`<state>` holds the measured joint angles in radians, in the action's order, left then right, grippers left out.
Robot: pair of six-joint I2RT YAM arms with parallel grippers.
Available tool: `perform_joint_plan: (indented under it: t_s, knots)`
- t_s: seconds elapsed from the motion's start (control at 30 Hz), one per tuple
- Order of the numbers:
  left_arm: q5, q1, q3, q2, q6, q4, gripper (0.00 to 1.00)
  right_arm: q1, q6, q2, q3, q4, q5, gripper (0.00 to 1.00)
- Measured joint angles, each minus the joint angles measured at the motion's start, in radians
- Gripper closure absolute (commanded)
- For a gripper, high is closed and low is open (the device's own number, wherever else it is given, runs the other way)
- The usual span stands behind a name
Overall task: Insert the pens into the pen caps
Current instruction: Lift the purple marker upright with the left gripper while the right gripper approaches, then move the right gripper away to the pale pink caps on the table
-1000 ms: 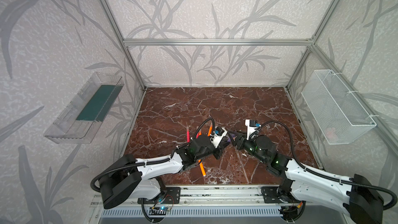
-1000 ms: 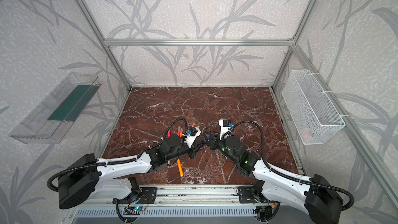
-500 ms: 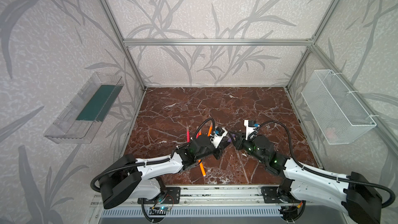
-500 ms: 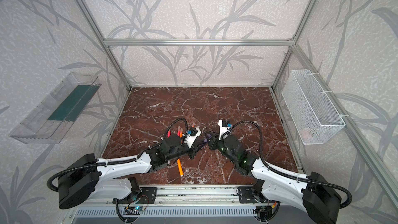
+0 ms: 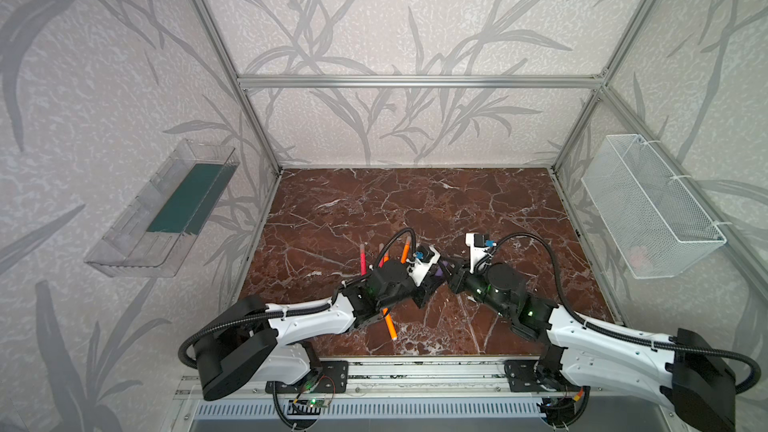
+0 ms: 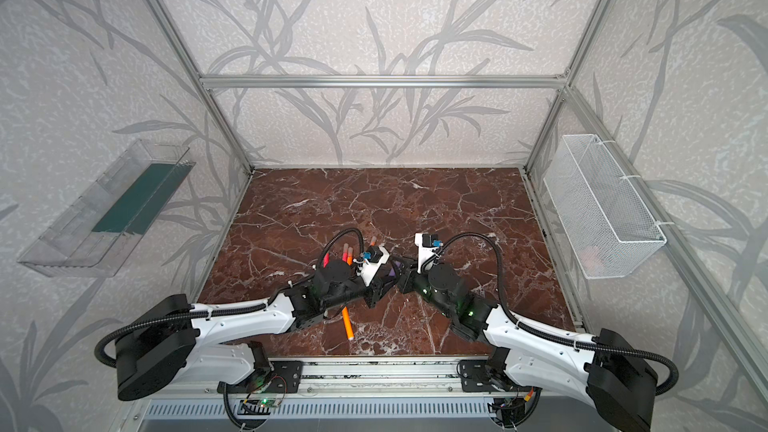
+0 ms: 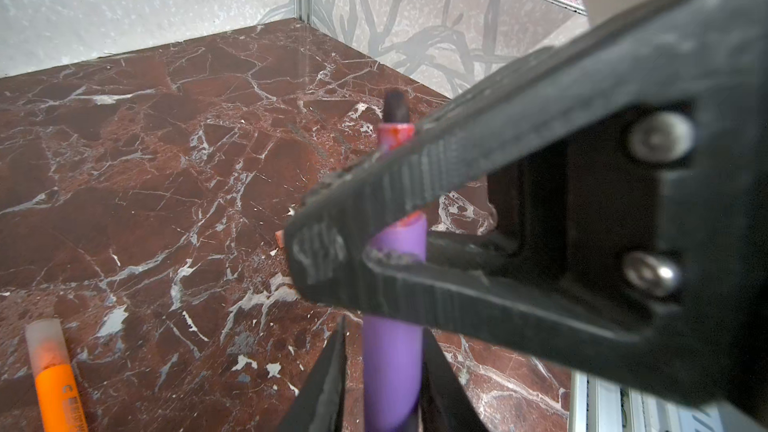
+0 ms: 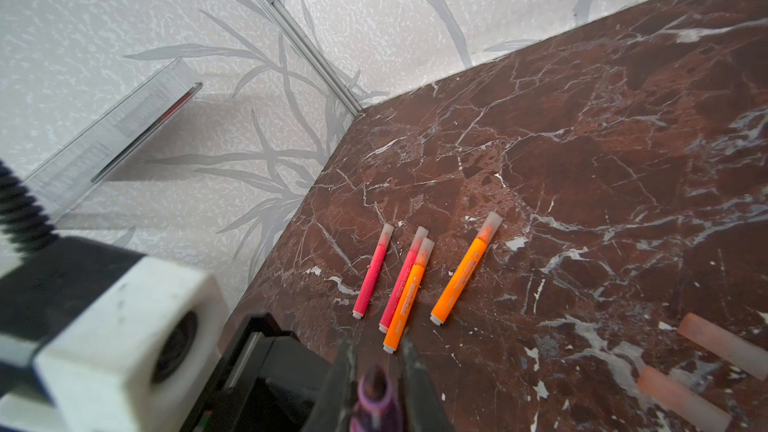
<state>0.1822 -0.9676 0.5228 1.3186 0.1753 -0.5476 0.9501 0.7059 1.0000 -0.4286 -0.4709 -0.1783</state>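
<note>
Brown marble tabletop [image 5: 415, 209], leaf-print walls round it. Far left, a clear tray [image 5: 166, 209] hangs on the wall. Next, 2 pink-red pens [image 8: 372, 272] & 2 orange pens [image 8: 465, 268] lie side by side, capped, just behind the left arm. Another orange pen [image 5: 390, 326] lies partly under that arm. Mid-table, the left gripper [image 7: 384, 392] has its jaws a bit apart. The purple pen [image 7: 392, 347] runs btwn them w/ a sliver of marble showing on one side. The right gripper [image 8: 377, 380] faces it & is clamped on the same pen, nearer its dark uncapped tip. 2 loose pen caps [image 8: 727, 347] lie on the marble not far from the right gripper. Far right, a wire basket [image 5: 648, 209] hangs on the wall.
</note>
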Motion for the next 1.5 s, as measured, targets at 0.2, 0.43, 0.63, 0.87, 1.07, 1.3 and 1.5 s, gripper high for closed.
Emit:
perform_joint_plan:
  t_s: [0.2, 0.43, 0.63, 0.87, 1.07, 1.3, 1.5]
  knots:
    - [0.003, 0.000, 0.000, 0.003, 0.003, -0.001, 0.81, 0.017, -0.010, 0.016, -0.018, -0.002, -0.011, 0.89]
    - [0.003, 0.000, 0.000, 0.003, 0.001, 0.000, 0.81, 0.028, -0.020, 0.025, -0.021, -0.004, -0.031, 0.89]
    - [-0.006, 0.000, 0.000, 0.003, 0.004, -0.005, 1.00, 0.031, -0.024, 0.029, -0.026, -0.003, -0.043, 0.68]
    - [-0.143, 0.037, 0.000, 0.008, 0.056, 0.002, 1.00, 0.035, -0.045, -0.040, -0.026, 0.079, -0.092, 0.36]
    - [-0.208, 0.163, -0.016, 0.022, 0.124, -0.033, 1.00, 0.035, -0.049, -0.189, 0.006, 0.219, -0.182, 0.30]
    - [-0.219, 0.164, -0.042, 0.022, 0.138, -0.069, 1.00, 0.035, -0.022, -0.216, 0.114, 0.340, -0.268, 0.27]
    - [-0.217, 0.164, -0.042, 0.022, 0.142, -0.083, 1.00, 0.035, 0.009, -0.103, 0.166, 0.341, -0.284, 0.25]
